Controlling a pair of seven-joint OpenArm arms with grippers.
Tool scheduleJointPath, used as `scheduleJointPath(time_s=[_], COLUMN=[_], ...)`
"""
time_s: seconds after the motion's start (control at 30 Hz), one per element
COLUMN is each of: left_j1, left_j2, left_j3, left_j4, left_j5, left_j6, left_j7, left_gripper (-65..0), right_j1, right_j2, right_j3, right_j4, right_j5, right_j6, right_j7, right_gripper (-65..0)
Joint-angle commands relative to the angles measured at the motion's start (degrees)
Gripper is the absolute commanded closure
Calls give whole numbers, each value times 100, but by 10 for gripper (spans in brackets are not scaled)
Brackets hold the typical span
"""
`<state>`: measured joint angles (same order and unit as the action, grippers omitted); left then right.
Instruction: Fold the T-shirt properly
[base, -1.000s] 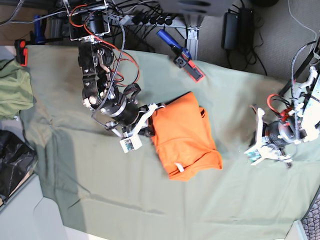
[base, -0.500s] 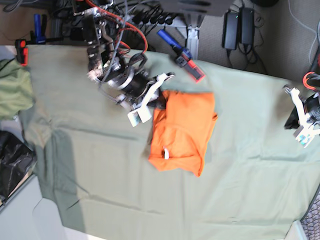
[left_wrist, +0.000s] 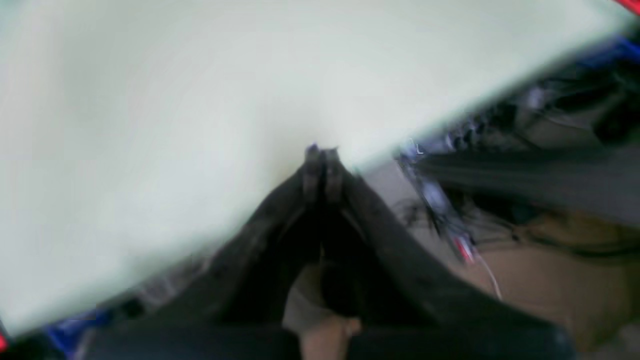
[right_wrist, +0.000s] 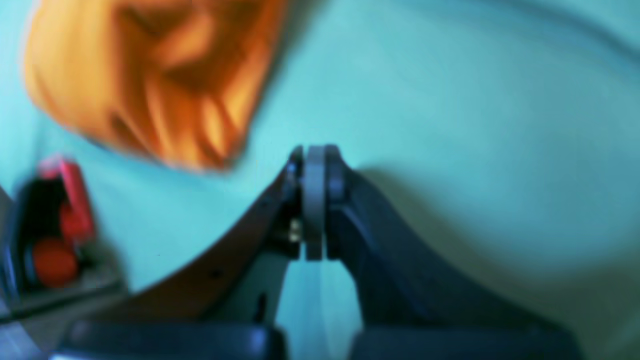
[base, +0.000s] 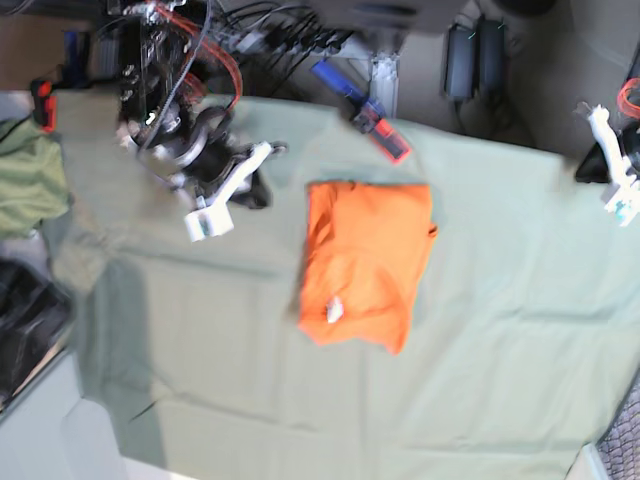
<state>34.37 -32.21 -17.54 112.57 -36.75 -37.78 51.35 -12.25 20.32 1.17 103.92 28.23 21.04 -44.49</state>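
The orange T-shirt (base: 365, 260) lies folded into a compact rectangle in the middle of the sage-green cloth (base: 480, 330), a small white label showing near its front edge. My right gripper (base: 258, 180) hovers to the shirt's left, apart from it, with jaws shut and empty. In the right wrist view the shut right gripper (right_wrist: 314, 150) points past the blurred T-shirt (right_wrist: 150, 75). My left gripper (base: 592, 168) sits at the far right edge, well away from the shirt. The left wrist view shows the left gripper (left_wrist: 322, 150) shut on nothing over the cloth's edge.
An olive-green garment (base: 30, 180) and a black bag (base: 25, 320) lie at the left edge. A blue and red clamp (base: 365, 115) holds the cloth's far edge; a red clamp (base: 42, 100) sits at the far left corner. Cables and power bricks (base: 475, 60) lie beyond the table.
My right gripper rose and drew back to the left of the shirt. My left gripper withdrew to the far right edge. The shirt turned and now lies square.
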Motion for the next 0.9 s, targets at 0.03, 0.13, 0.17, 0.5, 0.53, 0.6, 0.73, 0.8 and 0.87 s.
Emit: scheduleJointPath(time_s=[0.03, 0.13, 0.17, 0.5, 0.53, 0.6, 0.73, 0.8, 0.87], left_j1=[337, 931, 1139, 2341, 2284, 2055, 1060, 358, -452], left_j2=[-55, -15, -15, 354, 398, 463, 457, 461, 505], left_j3=[-48, -48, -48, -37, -35, 15, 529, 962, 1530], left_j4=[90, 90, 90, -802, -1060, -1670, -3228, -4260, -5394], left_j5=[-79, -168, -225, 203, 273, 474, 946, 1034, 1106], left_j6=[-68, -72, -109, -31, -7, 122, 487, 568, 564], left_j7=[-26, -9, -9, -195, -225, -225, -221, -227, -225], left_gripper=[0, 0, 0, 0, 0, 0, 0, 0, 0], right_j1=[-343, -1043, -1281, -3602, -3751, -3910, -3759, -3499, -3130], right_j2=[256, 529, 608, 855, 855, 855, 850, 817, 804], right_j3=[74, 144, 160, 166, 166, 166, 166, 166, 164], right_j4=[417, 831, 940, 973, 866, 514, -664, -1405, -2188], right_j5=[181, 186, 232, 254, 142, -24, -39, -37, -37], right_j6=[638, 636, 636, 634, 619, 608, 577, 575, 573], right_j7=[52, 48, 46, -68, -44, -11, 304, 393, 330], right_gripper=[0, 0, 0, 0, 0, 0, 0, 0, 0])
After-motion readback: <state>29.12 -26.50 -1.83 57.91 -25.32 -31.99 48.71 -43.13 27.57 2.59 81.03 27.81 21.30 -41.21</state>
